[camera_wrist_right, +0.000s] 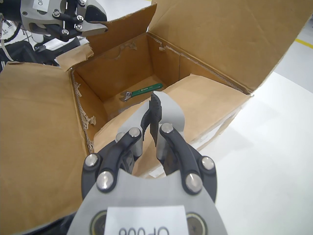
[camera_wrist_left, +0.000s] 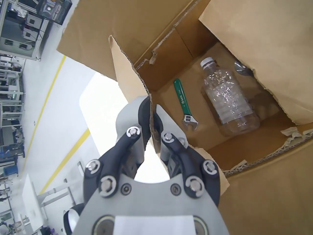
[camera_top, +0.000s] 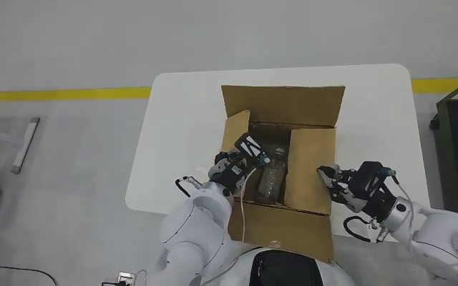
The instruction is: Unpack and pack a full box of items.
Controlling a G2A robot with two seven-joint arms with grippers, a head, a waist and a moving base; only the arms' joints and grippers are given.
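At the counter's (camera_top: 179, 143) near edge the box (camera_top: 283, 107) stands open. The left gripper (camera_wrist_left: 151, 113) has its jaws clamped on the torn top edge of the left flap (camera_wrist_left: 127, 74), holding it upright. Below those jaws and just inside the left wall, the wrench (camera_wrist_left: 184, 106) lies flat on the box floor. Its long axis runs from near wall to far wall, with the head towards the robot. The green handle carries white print. Just beside it lies the clear bottle (camera_wrist_left: 228, 101), parallel, with its white cap towards the far wall and no label that I can see. A round metal piece (camera_wrist_left: 240, 68) peeks out from under the right flap (camera_top: 311, 168), which leans in over the opening. At that flap's outer edge the right gripper (camera_wrist_right: 153, 113) has its jaws together, with no cardboard visible between them. By my judgement the left arm is nearer both items, but it is busy with the flap. Each gripper body bears a white sticker.
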